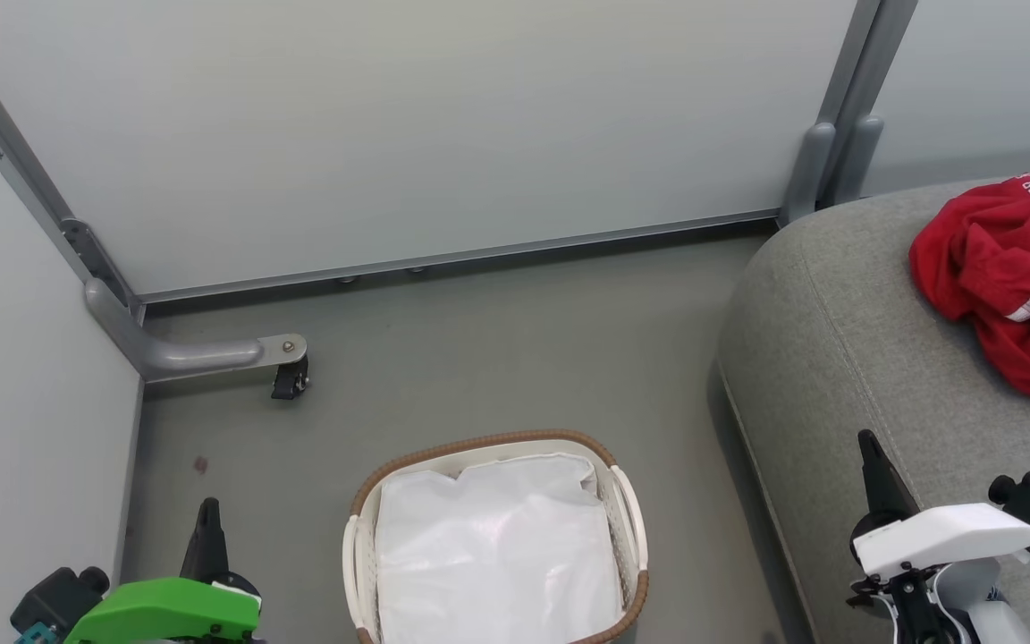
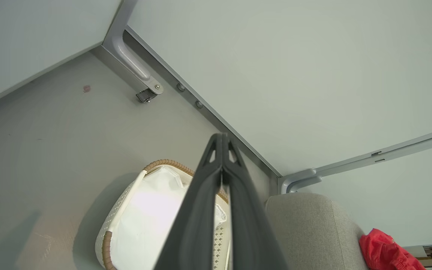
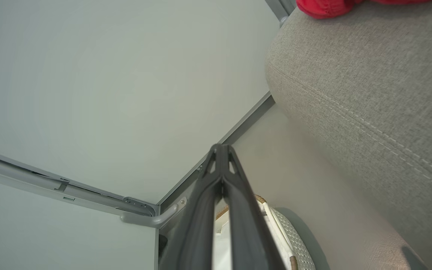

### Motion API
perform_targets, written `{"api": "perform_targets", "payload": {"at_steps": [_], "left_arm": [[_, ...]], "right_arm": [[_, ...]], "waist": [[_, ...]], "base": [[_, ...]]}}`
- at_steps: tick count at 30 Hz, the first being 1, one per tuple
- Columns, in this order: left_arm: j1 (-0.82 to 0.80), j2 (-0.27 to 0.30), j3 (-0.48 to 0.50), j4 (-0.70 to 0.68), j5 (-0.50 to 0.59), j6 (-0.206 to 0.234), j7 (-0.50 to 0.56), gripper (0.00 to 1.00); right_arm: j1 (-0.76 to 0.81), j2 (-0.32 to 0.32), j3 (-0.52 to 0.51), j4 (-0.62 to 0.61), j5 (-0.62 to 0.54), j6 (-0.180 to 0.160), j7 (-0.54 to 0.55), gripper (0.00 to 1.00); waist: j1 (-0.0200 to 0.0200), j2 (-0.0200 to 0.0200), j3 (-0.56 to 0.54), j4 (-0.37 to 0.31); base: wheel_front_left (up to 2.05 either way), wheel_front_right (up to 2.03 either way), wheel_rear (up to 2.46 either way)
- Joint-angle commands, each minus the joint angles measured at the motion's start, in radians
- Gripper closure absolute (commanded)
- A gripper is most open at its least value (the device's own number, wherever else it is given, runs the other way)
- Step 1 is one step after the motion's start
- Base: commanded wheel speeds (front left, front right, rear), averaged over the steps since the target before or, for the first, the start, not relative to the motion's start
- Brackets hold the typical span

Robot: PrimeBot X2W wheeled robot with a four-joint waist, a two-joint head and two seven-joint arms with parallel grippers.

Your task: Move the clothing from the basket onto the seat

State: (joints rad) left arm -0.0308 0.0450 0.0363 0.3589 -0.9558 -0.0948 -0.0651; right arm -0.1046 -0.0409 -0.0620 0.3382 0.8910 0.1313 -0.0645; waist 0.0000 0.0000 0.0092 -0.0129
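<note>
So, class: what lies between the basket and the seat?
A bare strip of grey floor, in the head view; the basket and seat stand apart.

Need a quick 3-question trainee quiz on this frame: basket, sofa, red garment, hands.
1. True or false: the red clothing lies on the grey seat.
2. What is seen inside the basket? A) a red garment B) a white liner C) a shoe
3. Fill in: the left hand and the right hand are both ____, holding nothing.
Key: 1 true; 2 B; 3 shut.
</note>
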Motion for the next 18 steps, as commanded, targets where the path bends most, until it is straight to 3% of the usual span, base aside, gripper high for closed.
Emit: {"api": "perform_targets", "payload": {"at_steps": [1,18], "left_arm": [[-0.027,0.005,0.008,-0.018,-0.03,-0.006,0.006,1.0],[-0.044,0.006,0.028,-0.046,-0.208,-0.015,0.056,1.0]], "right_arm": [[-0.009,-0.007,-0.005,-0.016,0.031,0.0,0.007,1.0],[-0.008,-0.008,-0.019,-0.039,0.227,-0.001,0.057,1.0]], "waist": [[0.0,0.0,0.0,0.0],[0.0,0.0,-0.001,0.003]], "base": [[0.0,0.0,0.0],[0.0,0.0,0.0]]}}
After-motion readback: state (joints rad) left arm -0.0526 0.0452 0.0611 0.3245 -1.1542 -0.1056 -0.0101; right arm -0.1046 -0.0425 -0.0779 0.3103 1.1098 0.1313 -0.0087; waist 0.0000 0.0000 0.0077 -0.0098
